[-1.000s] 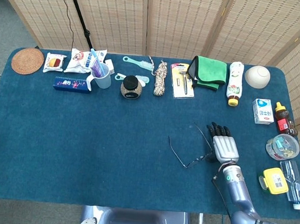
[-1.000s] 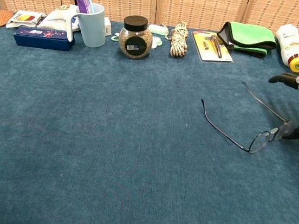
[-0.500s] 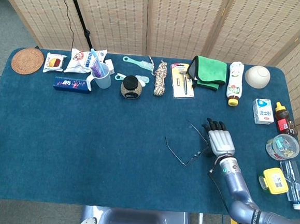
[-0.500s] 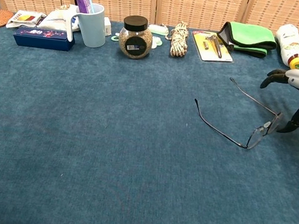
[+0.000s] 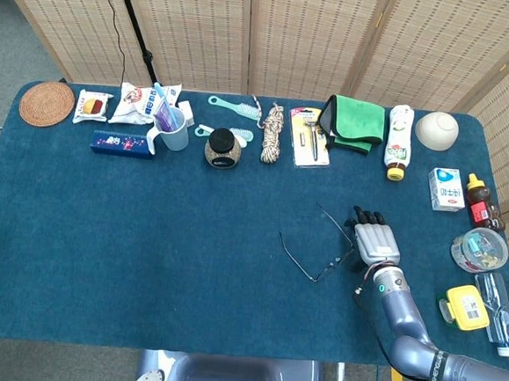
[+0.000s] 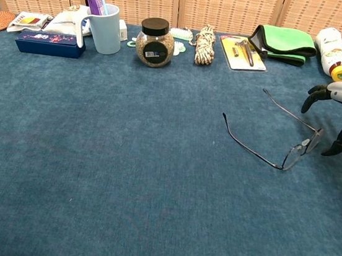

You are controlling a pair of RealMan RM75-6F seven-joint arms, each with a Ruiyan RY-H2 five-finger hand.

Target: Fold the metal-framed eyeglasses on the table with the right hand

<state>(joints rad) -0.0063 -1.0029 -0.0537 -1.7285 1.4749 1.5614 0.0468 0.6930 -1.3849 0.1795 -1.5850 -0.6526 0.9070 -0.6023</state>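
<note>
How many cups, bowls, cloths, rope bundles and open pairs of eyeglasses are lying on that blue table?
cup: 1
bowl: 1
green cloth: 1
rope bundle: 1
open eyeglasses: 1
Total: 5

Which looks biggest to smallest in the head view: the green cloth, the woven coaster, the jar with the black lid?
1. green cloth
2. woven coaster, only slightly smaller, so this order is unsure
3. jar with the black lid, clearly smallest
</note>
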